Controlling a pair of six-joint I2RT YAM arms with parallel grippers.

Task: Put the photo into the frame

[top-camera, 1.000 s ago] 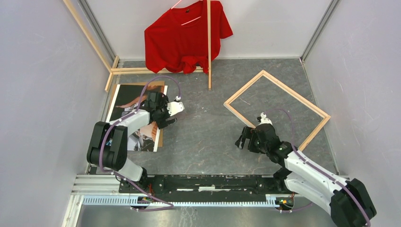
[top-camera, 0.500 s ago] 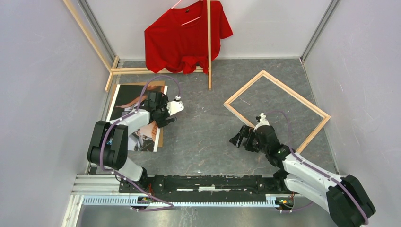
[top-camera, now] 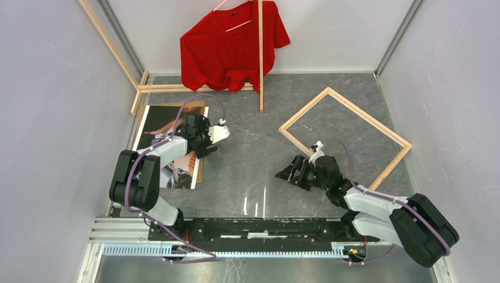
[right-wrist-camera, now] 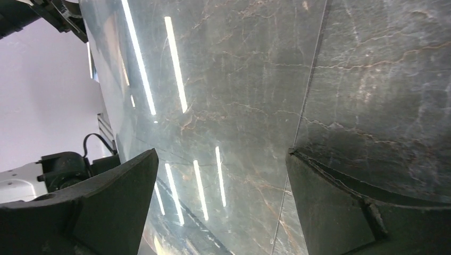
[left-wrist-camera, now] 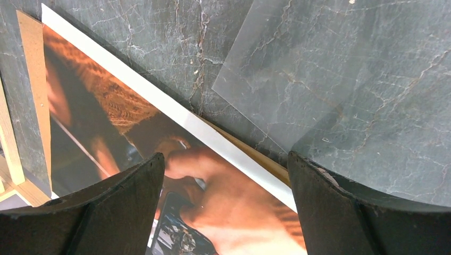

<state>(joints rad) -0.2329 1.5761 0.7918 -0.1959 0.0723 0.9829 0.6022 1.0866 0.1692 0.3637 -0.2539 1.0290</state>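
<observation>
Photo [top-camera: 154, 121] lies face up and flat on the table [top-camera: 253, 118], resting on a brown cardboard sheet [left-wrist-camera: 31, 79] whose edge peeps out along its right side. Directly over the photo's right border hangs the left gripper [left-wrist-camera: 223, 159], jaws spread wide and empty. One finger is above the print and the other above the table beyond it. That straddle looks meant for pinching the edge, though so flat a sheet may be awkward to lift. Just right of the photo lies a clear pane [left-wrist-camera: 330, 64]. Well to the photo's right sits the frame [top-camera: 359, 111], pale wood showing and nothing inside it, presumably waiting to receive the print. Between photo and frame the right gripper [top-camera: 289, 175] hovers low over the table, fully spread, gripping nothing.
</observation>
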